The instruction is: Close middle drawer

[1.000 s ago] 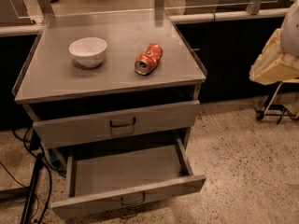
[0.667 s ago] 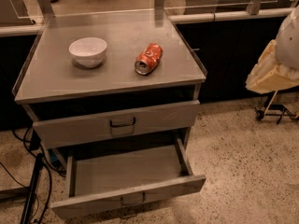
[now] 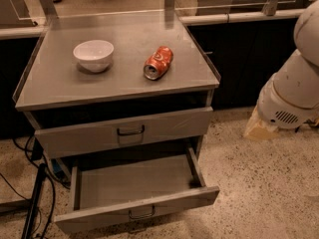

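Observation:
The middle drawer point(image 3: 137, 207) is pulled far out of the grey metal cabinet point(image 3: 119, 91). Its shallow inside point(image 3: 134, 180) is empty, and its small dark bar handle point(image 3: 142, 214) sits at the centre of the front. The taller-fronted drawer above it point(image 3: 124, 132) stands slightly out. My white arm point(image 3: 294, 83) comes in from the right edge. My gripper point(image 3: 256, 128) is the beige part at its lower end. It hangs to the right of the cabinet at about the height of the upper drawer, apart from both drawers.
A white bowl point(image 3: 93, 55) and a crushed red can point(image 3: 158, 62) lying on its side rest on the cabinet top. Black cables and a dark stand point(image 3: 35, 203) lie on the speckled floor to the left. Dark counters point(image 3: 239, 59) run behind.
My arm has moved down and to the left, closer to the cabinet's right side. The drawers, bowl and can have not moved.

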Available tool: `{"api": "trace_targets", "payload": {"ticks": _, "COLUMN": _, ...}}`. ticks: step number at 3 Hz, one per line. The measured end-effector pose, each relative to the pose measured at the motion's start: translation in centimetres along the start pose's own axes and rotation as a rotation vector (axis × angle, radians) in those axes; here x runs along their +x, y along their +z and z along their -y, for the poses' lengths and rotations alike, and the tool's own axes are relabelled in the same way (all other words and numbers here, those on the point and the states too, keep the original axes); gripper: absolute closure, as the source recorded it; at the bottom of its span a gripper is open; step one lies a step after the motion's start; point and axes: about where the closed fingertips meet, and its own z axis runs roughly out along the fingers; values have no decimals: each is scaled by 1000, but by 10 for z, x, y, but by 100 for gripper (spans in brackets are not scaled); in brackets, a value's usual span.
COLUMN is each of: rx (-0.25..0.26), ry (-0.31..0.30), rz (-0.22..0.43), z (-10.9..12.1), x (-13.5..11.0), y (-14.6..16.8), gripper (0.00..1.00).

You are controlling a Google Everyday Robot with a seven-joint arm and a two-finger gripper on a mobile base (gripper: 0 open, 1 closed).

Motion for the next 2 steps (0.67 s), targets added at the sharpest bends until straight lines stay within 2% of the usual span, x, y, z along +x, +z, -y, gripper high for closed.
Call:
{"api": "trace_targets", "payload": {"ticks": 1, "rx": 0, "ry": 0, "rz": 0, "z": 0, "x": 0, "y": 0, "gripper": 100}}
{"api": "trace_targets", "payload": {"ticks": 2, "rx": -49, "ry": 10, "rz": -1, "z": -17, "x": 6, "y": 29, "gripper": 100}}
